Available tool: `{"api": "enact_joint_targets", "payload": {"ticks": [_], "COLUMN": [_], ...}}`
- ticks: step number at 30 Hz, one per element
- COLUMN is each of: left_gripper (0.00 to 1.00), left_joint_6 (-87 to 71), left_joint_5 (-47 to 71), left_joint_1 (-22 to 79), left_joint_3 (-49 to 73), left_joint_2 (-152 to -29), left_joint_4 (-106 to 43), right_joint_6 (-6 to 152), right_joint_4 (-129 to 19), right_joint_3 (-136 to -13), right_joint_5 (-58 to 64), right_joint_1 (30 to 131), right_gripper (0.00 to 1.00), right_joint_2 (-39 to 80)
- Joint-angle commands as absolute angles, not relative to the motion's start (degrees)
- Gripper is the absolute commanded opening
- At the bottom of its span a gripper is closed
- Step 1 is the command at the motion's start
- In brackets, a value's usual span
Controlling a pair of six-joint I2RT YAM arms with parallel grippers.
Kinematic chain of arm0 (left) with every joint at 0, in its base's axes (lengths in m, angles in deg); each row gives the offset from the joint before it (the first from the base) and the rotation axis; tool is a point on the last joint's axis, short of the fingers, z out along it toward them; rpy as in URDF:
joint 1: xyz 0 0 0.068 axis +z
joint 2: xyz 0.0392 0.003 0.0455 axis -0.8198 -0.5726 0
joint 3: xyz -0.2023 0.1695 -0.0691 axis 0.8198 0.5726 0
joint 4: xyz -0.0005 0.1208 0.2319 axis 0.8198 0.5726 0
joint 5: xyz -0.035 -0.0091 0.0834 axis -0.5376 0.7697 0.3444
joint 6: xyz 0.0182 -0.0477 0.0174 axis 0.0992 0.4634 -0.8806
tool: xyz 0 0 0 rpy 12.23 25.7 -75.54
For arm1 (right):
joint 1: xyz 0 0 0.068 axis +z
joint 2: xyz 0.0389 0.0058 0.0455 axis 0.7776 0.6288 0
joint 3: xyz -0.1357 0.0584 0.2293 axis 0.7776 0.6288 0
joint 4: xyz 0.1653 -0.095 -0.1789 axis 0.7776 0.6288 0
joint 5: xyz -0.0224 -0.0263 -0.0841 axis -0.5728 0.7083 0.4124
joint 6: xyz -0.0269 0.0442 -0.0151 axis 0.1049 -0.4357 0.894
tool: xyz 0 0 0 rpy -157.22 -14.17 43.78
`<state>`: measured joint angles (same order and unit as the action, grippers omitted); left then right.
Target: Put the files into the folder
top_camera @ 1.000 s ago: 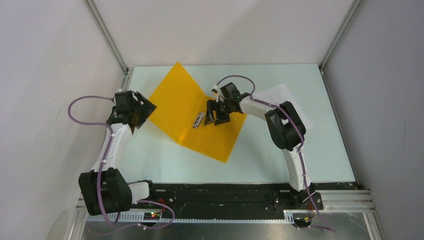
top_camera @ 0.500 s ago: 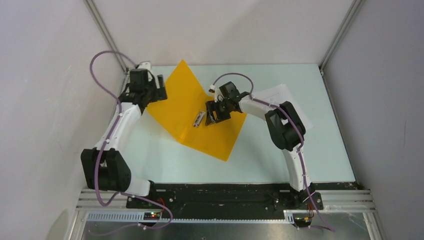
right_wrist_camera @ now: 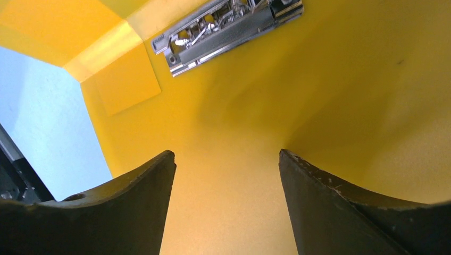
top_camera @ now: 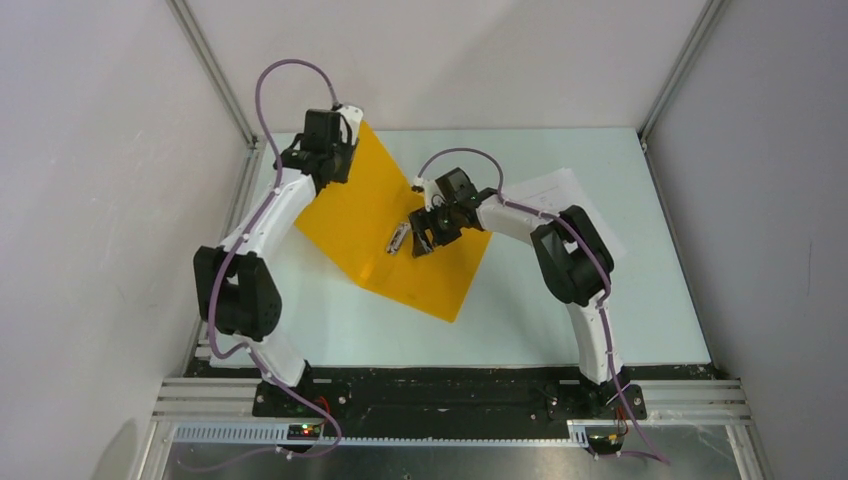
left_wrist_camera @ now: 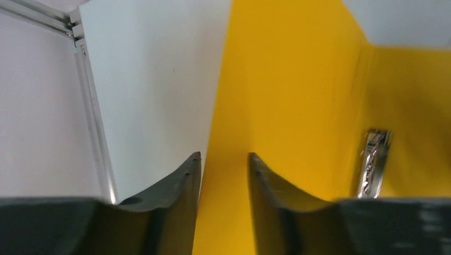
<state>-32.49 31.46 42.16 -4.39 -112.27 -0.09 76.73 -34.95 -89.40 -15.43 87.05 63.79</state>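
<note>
White walls (top_camera: 450, 60), pale table (top_camera: 500, 320): your L pincer (left_wrist_camera: 224, 156), half-parted, straddles the open folder (top_camera: 440, 280) at its raised cover's edge. R pincer (right_wrist_camera: 226, 153), jaws wide, is over the inner face by the clip (right_wrist_camera: 228, 24). The files (top_camera: 555, 188) lie outside the folder, to R pincer's right.

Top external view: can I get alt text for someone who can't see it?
An open orange folder lies on a pale table, metal clip at its spine. The left tool is at the far corner of the left cover; the open right tool is over the right cover beside the clip. White files lie right of it.
</note>
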Motion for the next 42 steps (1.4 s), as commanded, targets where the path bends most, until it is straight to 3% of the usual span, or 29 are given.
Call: {"api": "enact_joint_targets", "payload": {"ticks": [1, 7, 18, 19, 21, 22, 24, 28, 32, 42], "left_gripper": [0.26, 0.01, 0.0, 0.01, 0.21, 0.39, 0.52, 0.56, 0.56, 0.56], "left_joint_6": [-28.2, -13.1, 5.4, 5.4, 5.4, 5.2, 4.1, 2.6, -0.1, -0.8], "left_joint_5": [28.5, 21.4, 12.6, 13.5, 16.4, 17.1, 17.6, 19.9, 23.6, 24.1], "left_joint_1": [43.7, 48.5, 53.4, 53.5, 53.8, 54.0, 54.0, 53.7, 53.4, 53.1], "left_joint_3": [-4.2, 3.6, 33.4, 35.4, 36.2, 35.5, 33.5, 28.0, 23.6, 20.4], "left_joint_2": [-110.6, -107.2, -92.8, -92.5, -93.0, -93.5, -95.9, -103.3, -107.8, -107.3], "left_joint_4": [3.4, 5.0, 4.5, 4.0, 3.7, 3.7, 3.7, 3.4, 3.5, 4.4], "right_joint_6": [79.6, 81.8, 84.5, 84.5, 84.3, 84.0, 83.4, 82.3, 83.9, 77.2], "right_joint_4": [-31.8, -30.9, -29.0, -29.0, -29.7, -30.2, -30.8, -32.9, -33.6, -34.0], "right_joint_3": [-86.1, -77.5, -73.0, -72.9, -72.5, -72.2, -72.0, -74.4, -77.6, -80.1], "right_joint_5": [-12.5, -11.0, -9.7, -10.2, -10.6, -10.5, -10.3, -7.8, -4.8, 2.8], "right_joint_1": [86.8, 84.1, 81.2, 81.7, 83.1, 83.4, 83.9, 85.2, 89.2, 95.0], "right_gripper": [0.77, 0.77, 0.78, 0.78, 0.79, 0.79, 0.79, 0.77, 0.97, 1.0], "right_joint_2": [60.9, 54.7, 44.3, 44.3, 45.4, 45.9, 47.6, 49.6, 50.5, 57.1]}}
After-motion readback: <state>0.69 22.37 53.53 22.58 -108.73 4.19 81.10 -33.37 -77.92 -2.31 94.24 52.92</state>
